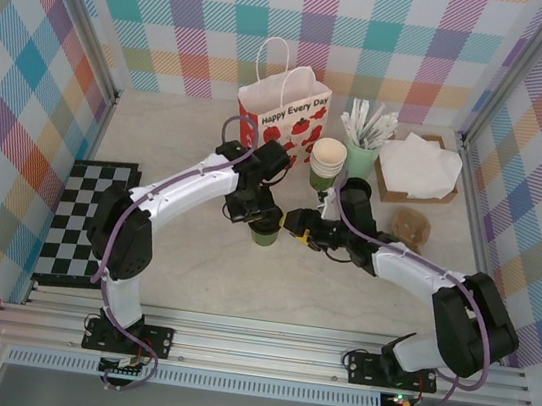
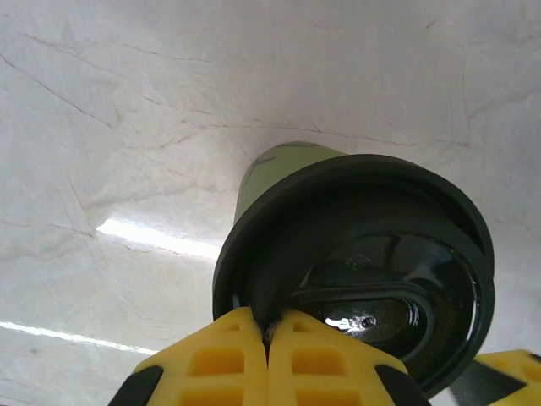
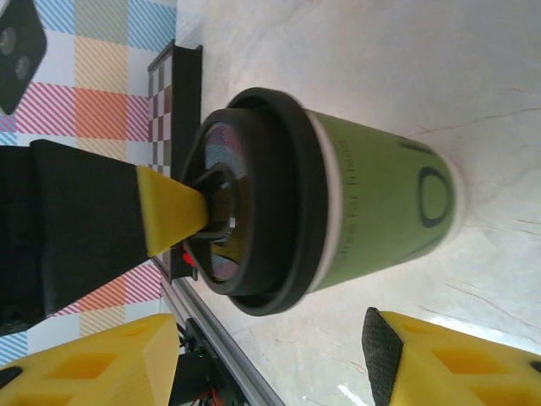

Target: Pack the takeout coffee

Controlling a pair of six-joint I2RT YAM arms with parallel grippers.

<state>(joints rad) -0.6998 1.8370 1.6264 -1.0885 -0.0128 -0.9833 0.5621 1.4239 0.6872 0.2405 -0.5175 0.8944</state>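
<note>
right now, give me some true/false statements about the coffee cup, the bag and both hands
1. The black lid sits on the coffee cup. True.
2. The coffee cup is inside the paper bag. False: it stands on the table, in front of the bag.
3. The left hand is shut, its tips against the lid. True.
4. The right hand is clamped on the cup. False: it is open, with the cup out in front of its spread jaws.
5. The mint cup, right of the bag, holds white sticks. True.
</note>
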